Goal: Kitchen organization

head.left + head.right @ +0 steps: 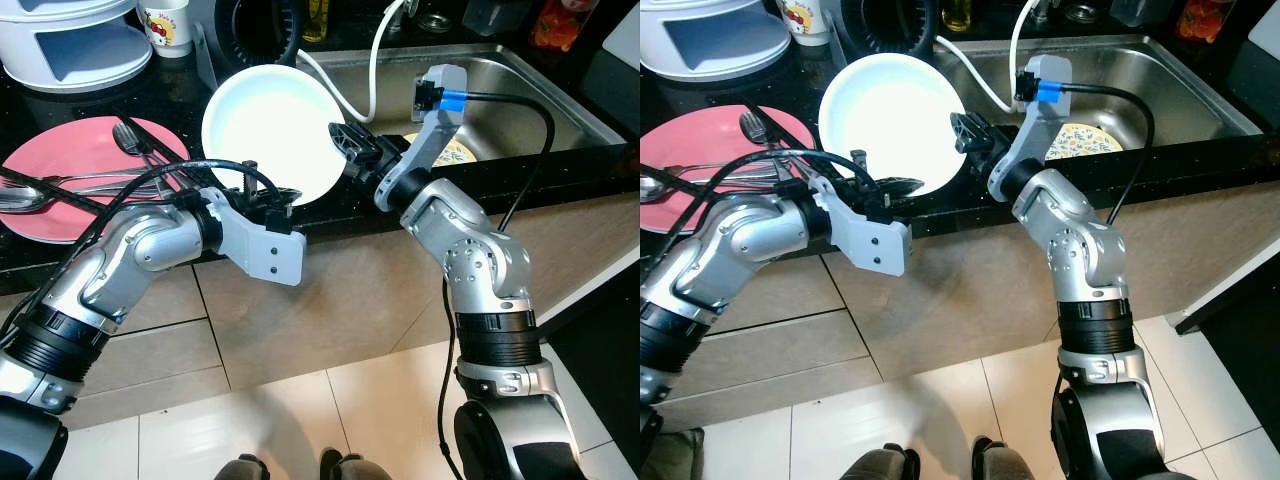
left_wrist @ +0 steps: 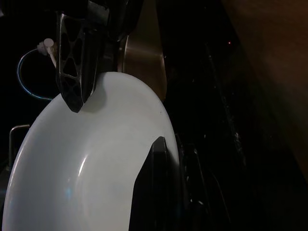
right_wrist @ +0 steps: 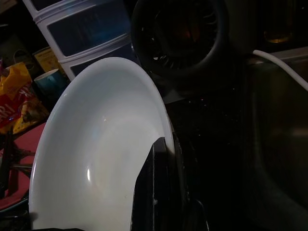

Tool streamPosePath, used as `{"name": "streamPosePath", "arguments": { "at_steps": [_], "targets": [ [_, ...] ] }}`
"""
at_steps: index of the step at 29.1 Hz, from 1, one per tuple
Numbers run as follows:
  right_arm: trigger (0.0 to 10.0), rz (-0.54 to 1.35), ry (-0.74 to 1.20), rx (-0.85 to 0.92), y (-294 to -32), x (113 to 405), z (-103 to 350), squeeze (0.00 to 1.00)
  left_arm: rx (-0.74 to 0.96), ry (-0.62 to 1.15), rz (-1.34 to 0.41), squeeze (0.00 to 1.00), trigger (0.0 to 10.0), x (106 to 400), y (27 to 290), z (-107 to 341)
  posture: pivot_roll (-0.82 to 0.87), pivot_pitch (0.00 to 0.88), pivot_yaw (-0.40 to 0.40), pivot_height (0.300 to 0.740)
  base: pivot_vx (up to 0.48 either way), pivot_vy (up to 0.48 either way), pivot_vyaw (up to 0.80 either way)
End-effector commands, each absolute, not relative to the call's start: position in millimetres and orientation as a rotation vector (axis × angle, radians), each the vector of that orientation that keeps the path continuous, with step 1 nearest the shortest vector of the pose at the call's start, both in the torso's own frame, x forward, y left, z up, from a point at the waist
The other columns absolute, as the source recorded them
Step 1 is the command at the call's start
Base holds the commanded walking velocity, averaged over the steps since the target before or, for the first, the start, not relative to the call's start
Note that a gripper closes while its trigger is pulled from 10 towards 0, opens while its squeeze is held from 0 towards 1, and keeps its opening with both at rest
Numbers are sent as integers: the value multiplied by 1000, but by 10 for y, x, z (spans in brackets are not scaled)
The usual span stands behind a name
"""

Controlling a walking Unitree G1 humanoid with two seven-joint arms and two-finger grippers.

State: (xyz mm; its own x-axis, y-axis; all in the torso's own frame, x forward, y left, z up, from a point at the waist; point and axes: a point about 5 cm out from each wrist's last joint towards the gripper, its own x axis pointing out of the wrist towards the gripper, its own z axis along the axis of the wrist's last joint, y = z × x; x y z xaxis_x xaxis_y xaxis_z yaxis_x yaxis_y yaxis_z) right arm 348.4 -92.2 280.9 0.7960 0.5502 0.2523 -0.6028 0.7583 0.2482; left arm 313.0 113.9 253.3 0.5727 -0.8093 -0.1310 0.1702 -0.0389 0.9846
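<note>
A white plate [image 1: 265, 125] is held tilted on edge above the black counter's front, between my two grippers. My right gripper [image 1: 345, 142] is shut on its right rim, beside the sink. The plate's lower rim is held by my left gripper [image 1: 274, 196], which is shut on it close to the counter edge. In the left wrist view one black finger [image 2: 155, 185] lies across the plate's inner face [image 2: 86, 159], and a right finger [image 2: 72, 72] pinches the far rim. The right wrist view has a finger [image 3: 155, 187] on the same plate [image 3: 101, 144].
A pink plate [image 1: 70, 150] with forks and spoons [image 1: 110, 182] lies on the counter to the left. The steel sink [image 1: 540, 110] on the right holds a patterned plate [image 1: 456, 153], and a white hose [image 1: 374, 70] runs into it. White drawers [image 1: 70, 40] and a cup [image 1: 167, 25] stand behind.
</note>
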Motion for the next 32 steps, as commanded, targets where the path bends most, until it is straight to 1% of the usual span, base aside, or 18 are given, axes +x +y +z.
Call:
{"name": "streamPosePath", "arguments": {
  "at_steps": [1,5,6,10,12,14,15,19,21,23,24,27,30,31,32],
  "targets": [
    [0,688,-90,302,-781,3481,2691,0,1391,-771,-931,0,10000,3001,907,2641,122,131,-40,740,0,0,0],
    [0,699,-167,324,-785,3466,2771,0,1346,-759,-919,0,10000,3007,909,2669,122,132,-41,740,0,0,0],
    [0,705,-186,333,-785,3456,2801,0,1329,-758,-910,1000,10000,3011,914,2687,123,134,-40,740,0,0,0],
    [0,706,-226,339,-790,3442,2860,0,1266,-760,-894,1000,10000,3013,921,2746,122,135,-43,740,0,0,0],
    [0,692,-251,345,-810,3446,2890,0,1204,-761,-888,1000,10000,3008,925,2796,121,136,-44,740,0,0,0],
    [0,682,-265,347,-824,3449,2907,0,1187,-763,-882,1000,10000,3007,929,2821,121,136,-44,740,0,0,0],
    [0,666,-276,344,-840,3455,2916,0,1119,-772,-866,1000,10000,3007,938,2873,119,136,-44,740,0,0,0],
    [0,625,-300,346,-884,3476,2933,0,1057,-784,-846,1000,10000,3005,956,2950,122,137,-45,740,0,0,0],
    [0,559,-327,350,-947,3516,2953,0,942,-797,-828,1000,10000,2996,978,3061,123,137,-46,740,0,0,0],
    [0,481,-359,368,-1030,3563,2987,0,752,-812,-825,1000,10000,2963,997,3198,127,140,-50,740,0,0,0],
    [0,481,-359,368,-1030,3563,2987,0,752,-812,-825,1000,10000,2963,997,3198,127,140,-50,740,0,0,0],
    [0,380,-399,366,-1147,3624,3038,0,553,-827,-802,1000,10000,2932,1056,3337,131,145,-55,740,0,0,0],
    [0,316,-435,348,-1234,3675,3101,0,400,-821,-766,1000,10000,2915,1139,3397,138,154,-64,740,0,0,0],
    [0,316,-435,348,-1234,3675,3101,0,400,-821,-766,1000,10000,2915,1139,3397,138,154,-64,740,0,0,0],
    [0,286,-448,327,-1265,3703,3128,0,348,-811,-744,1000,10000,2916,1178,3397,142,158,-65,740,0,0,0]
  ]
}}
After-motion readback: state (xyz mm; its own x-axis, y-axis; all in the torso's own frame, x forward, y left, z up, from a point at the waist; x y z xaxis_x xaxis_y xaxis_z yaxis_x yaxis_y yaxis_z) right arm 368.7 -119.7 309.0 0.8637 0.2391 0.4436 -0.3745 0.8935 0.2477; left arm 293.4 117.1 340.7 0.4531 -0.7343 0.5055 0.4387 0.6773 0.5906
